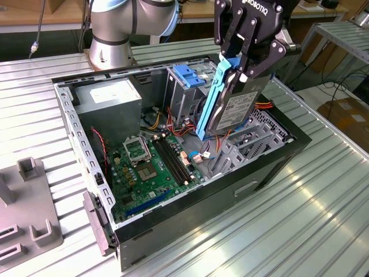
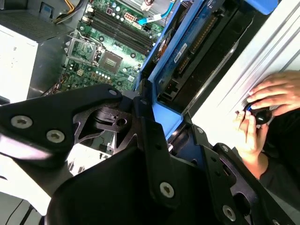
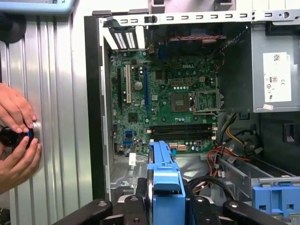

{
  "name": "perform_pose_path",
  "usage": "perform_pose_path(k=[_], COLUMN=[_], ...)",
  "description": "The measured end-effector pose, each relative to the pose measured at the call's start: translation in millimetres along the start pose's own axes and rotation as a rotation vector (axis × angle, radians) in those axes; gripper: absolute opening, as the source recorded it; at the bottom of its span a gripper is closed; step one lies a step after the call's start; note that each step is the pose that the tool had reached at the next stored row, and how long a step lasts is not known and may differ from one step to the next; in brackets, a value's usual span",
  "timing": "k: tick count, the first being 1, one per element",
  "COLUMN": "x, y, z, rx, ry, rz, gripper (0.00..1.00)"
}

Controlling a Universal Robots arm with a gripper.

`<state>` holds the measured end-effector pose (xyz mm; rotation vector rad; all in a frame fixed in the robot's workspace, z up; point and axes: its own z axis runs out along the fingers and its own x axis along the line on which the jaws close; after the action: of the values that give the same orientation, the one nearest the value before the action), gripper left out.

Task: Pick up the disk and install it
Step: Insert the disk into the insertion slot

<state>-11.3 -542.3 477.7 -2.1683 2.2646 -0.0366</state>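
Now, exterior view: clenched on the disk (image 1: 236,109) with the hand (image 1: 241,66), steeply tilted over the open case (image 1: 74,130), near the drive cage (image 1: 248,144), clear of the rim. Second wrist view: blue frame, dark underside, motherboard (image 2: 112,47) beyond. First wrist view: blue rail end-on over roomy case interior.

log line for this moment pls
gripper: shut on disk | disk: on edge, tilted, over open computer case, not seated | person's hands: on table beside case
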Motion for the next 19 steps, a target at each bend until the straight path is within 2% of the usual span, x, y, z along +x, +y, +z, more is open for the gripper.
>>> perform_pose_path(k=[4,10,15,19], x=[1.4,1.6,1.1,0.7], y=[-10.2,-21.9,-38.8,-47.5], z=[2.7,5.4,7.9,9.0], rx=[0.0004,0.0008,0.0013,0.0016], ry=[0.0099,0.0189,0.0322,0.0388], rz=[0.000,0.001,0.002,0.002], gripper=[0.37,0.37,0.37,0.37])
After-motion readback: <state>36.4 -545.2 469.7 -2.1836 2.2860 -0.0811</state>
